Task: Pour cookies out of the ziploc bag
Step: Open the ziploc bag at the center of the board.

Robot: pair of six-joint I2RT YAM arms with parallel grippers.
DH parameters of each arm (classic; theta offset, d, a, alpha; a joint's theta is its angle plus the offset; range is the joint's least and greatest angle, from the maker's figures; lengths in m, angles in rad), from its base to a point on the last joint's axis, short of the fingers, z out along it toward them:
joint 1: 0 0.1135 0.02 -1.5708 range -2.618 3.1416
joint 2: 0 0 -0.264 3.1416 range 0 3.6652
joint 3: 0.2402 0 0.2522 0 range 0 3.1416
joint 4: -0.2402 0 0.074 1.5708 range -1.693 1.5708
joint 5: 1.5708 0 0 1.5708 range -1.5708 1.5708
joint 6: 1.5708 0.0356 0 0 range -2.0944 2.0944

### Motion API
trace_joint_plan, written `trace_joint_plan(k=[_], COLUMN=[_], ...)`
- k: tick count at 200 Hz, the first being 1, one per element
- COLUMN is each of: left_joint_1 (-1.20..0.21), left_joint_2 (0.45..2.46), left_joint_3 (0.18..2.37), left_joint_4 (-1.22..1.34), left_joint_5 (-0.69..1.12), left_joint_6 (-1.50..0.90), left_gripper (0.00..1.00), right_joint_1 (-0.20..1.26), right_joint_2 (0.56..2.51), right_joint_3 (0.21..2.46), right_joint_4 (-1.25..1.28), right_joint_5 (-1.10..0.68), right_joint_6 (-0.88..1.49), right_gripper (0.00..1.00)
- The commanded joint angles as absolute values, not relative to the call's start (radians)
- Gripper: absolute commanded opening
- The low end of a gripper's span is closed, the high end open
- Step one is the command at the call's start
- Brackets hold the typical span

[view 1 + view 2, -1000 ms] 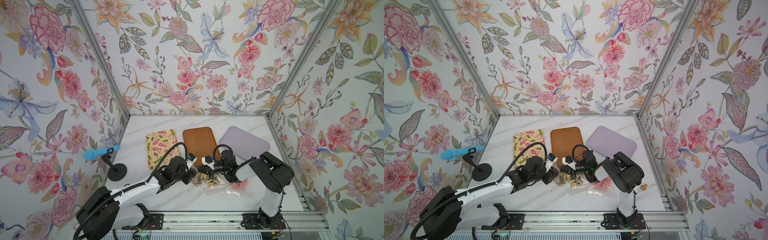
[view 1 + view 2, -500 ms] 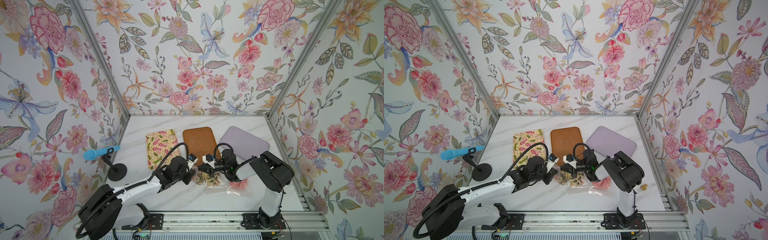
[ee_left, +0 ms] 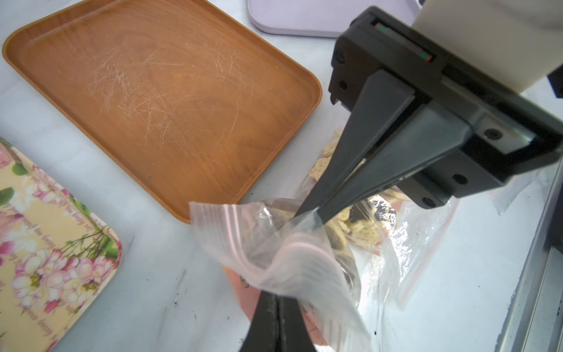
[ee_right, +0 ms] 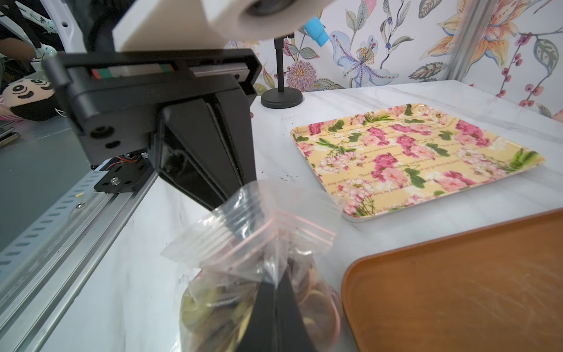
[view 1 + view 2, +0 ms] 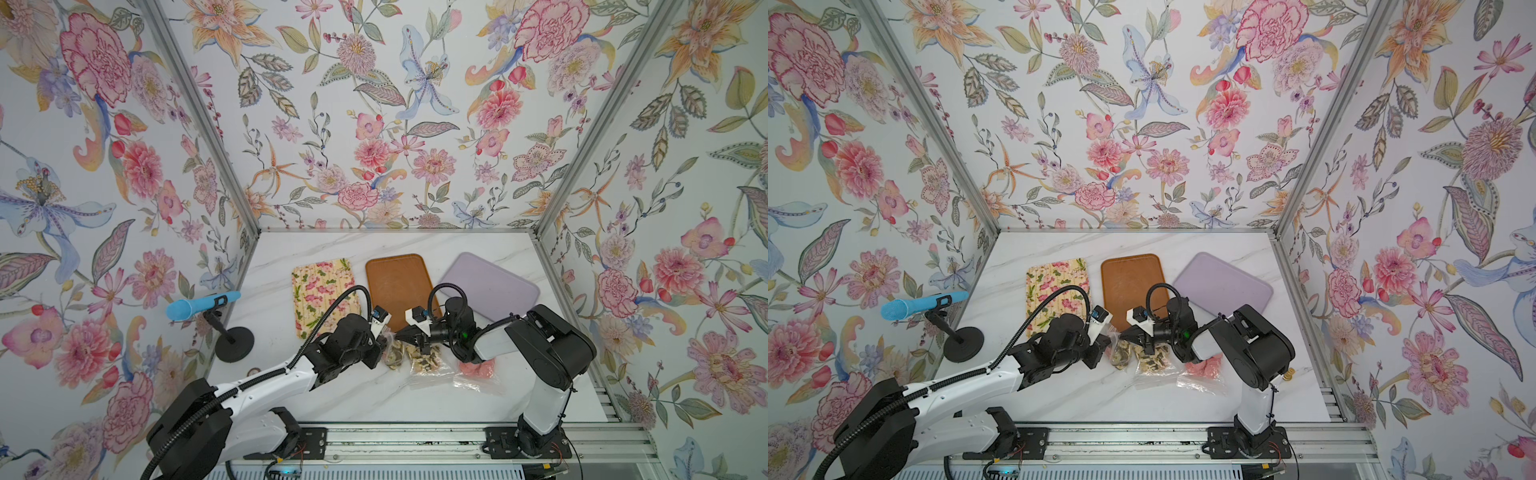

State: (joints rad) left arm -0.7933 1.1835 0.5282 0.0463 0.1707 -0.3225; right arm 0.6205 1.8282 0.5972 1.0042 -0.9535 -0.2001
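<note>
Cookies [image 4: 316, 297], brown, beige and pink rounds, sit inside the ziploc bag [image 4: 253, 231] that you hold at the front of the surface [image 5: 353, 395], just beside the near edge of the brown tray [image 5: 397, 286]. Your left pincer [image 3: 277, 297] is pressed together on the bag's top film by the pink zip strip; your right pincer [image 4: 275, 284], facing it, is clamped on the same bag's neck. The bag's lower part lies on the surface. Beside it toward your right lie a bag of stars [image 5: 428, 361], then a bag of pink discs [image 5: 478, 369]. A floral tray [image 5: 322, 291] and a lilac tray [image 5: 490, 286] flank the brown one. Whether the seal is parted, you cannot tell.
</note>
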Motion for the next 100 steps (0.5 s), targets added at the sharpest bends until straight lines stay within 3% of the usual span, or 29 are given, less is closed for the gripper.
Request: trace_joint_plan(k=[1,100], left_joint_1=[-0.795,-0.779], left_joint_2=[1.169,1.113], left_joint_3=[0.499,0.468], left_joint_4=[0.017,0.016], left_joint_5=[0.093,0.013], left_joint_6=[-0.367,-0.405], left_gripper=[0.00,0.00], right_joint_1=[0.602,0.602], right_joint_2=[1.780,1.741], right_joint_3=[0.573,0.478], right_joint_4=[1.002,1.113], right_joint_5=[-0.905,-0.826], right_joint_6=[-0.163,-0.084], right_gripper=[0.00,0.00])
